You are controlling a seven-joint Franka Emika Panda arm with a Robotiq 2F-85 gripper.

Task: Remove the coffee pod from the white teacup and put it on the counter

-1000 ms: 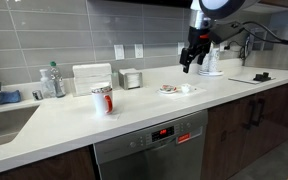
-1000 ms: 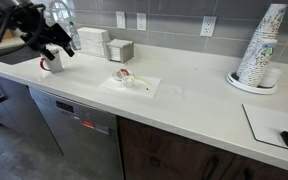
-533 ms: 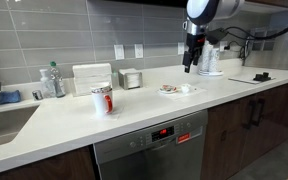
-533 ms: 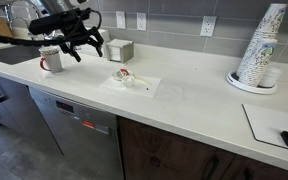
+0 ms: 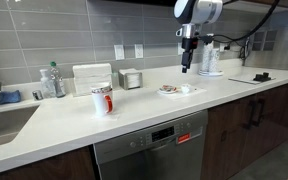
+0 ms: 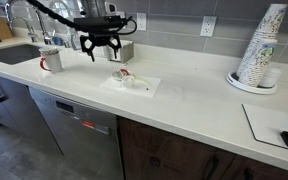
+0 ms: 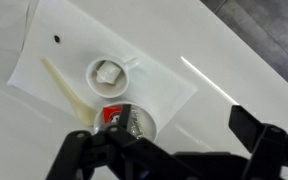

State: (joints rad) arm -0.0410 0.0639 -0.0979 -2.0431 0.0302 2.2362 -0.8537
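The white teacup (image 7: 109,78) stands on a white paper sheet (image 7: 159,75) on the counter (image 6: 199,108), with the pale coffee pod (image 7: 106,71) inside it. The teacup also shows in an exterior view (image 5: 187,88). My gripper (image 7: 182,135) hangs open and empty above the counter, high over the sheet and a little to one side of the cup. It shows in both exterior views (image 5: 187,64) (image 6: 102,52). Its dark fingers (image 7: 267,135) fill the bottom of the wrist view.
A small dish with a red wrapper (image 7: 126,120) and a pale stick (image 7: 69,93) lie beside the teacup. A white mug with a red handle (image 5: 102,99) stands nearer the sink (image 5: 4,122). A stack of paper cups (image 6: 260,50) stands farther along the counter.
The arm has swung along the counter and now hangs above the paper sheet with the teacup. The gripper stays open. The objects have not moved.
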